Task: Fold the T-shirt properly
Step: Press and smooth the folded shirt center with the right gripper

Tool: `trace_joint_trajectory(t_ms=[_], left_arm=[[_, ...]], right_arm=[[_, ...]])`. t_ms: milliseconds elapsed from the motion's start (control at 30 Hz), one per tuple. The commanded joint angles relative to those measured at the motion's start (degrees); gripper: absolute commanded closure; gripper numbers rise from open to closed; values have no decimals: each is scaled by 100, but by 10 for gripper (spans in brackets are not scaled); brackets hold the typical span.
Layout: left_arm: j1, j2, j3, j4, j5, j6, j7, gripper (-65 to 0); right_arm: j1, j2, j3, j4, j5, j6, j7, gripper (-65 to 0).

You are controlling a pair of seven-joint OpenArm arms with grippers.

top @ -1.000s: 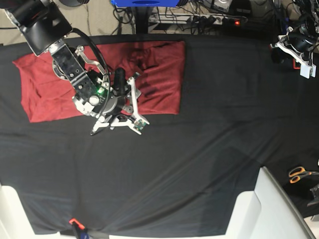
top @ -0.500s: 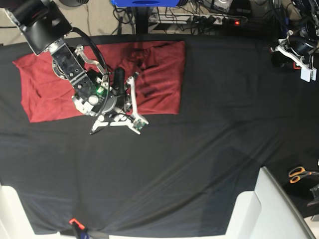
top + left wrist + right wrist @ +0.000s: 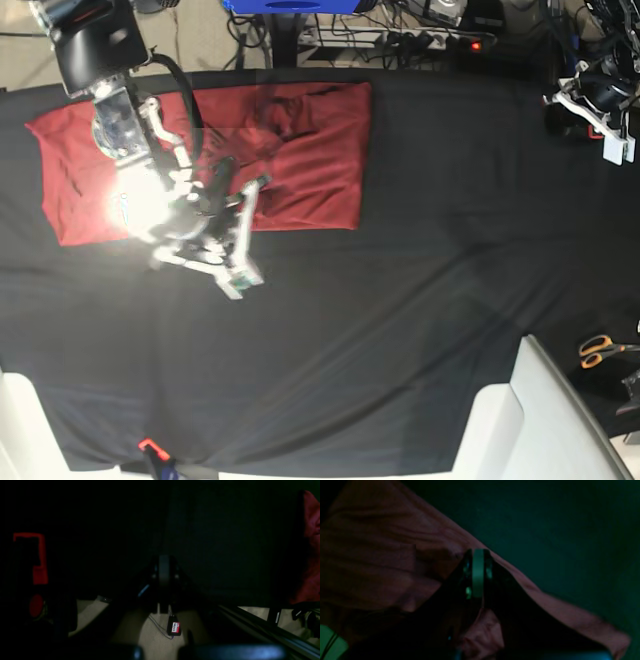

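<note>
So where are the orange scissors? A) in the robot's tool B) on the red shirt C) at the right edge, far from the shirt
C: the scissors lie at the table's right edge, while the T-shirt is spread at the upper left.

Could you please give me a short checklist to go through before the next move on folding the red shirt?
1. Right pincer closed: ok, its jaws are together over the T-shirt's near edge.
2. Fabric actually pinched by the right pincer: cannot tell, the wrist view is dark and the base view is blurred there.
3. Left pincer clear of the shirt: ok, it is shut and empty at the far corner of the black cloth.
4. Shirt flat: not ok, wrinkles show near its middle.
5. Scissors out of the fold path: ok, they lie at the table's edge.
</note>
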Motion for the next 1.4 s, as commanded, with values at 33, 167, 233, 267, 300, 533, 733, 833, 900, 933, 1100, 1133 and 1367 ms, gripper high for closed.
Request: trace_joint_trajectory(t_ms=[33,167,233,267,300,533,733,833,900,933,1100,1133,1367], left_arm=[[22,-106,-45,78,-89,-24,-93,0],[22,-106,-45,78,-89,-24,-93,0],[22,-106,-45,78,-89,-24,-93,0],[22,-106,-45,78,-89,-24,-93,0],[22,-106,-45,78,-89,-24,-93,0],[22,-98,-45,78,-89,-24,-93,0],[22,-98,-10,78,-89,-24,-93,0],[22,-133,218,78,-89,-24,-93,0],[22,-124,306,78,-89,-24,-93,0],[22,-124,324,78,-89,-24,-102,0],[-66,-106,315,70,-89,-24,-102,0],[-75,-124,306,70,-89,-24,-102,0],[-101,-212,306,70,-89,-24,-102,0]], right_arm=[[74,-115,288,101,5,-20,83,-6],[66,-123,587,101,5,-20,145,-6],[39,-123,710,75,-4,-20,242,-6],[22,-123,745,66,-4,-20,268,-6],[22,-132,781,57,-4,-20,268,-6],[-40,-167,1036,49,-12,-29,250,-6],[-145,-167,1036,49,-12,-302,233,-9],[-189,-167,1009,93,-12,-864,224,-17],[-242,-167,992,137,-4,-899,171,-51],[-295,-167,1000,251,-4,-899,110,-89],[-980,-123,948,1534,-4,-882,31,-302],[-1156,-123,948,1816,-4,-882,22,-312],[-1974,404,-564,2405,-21,-908,-119,-312]])
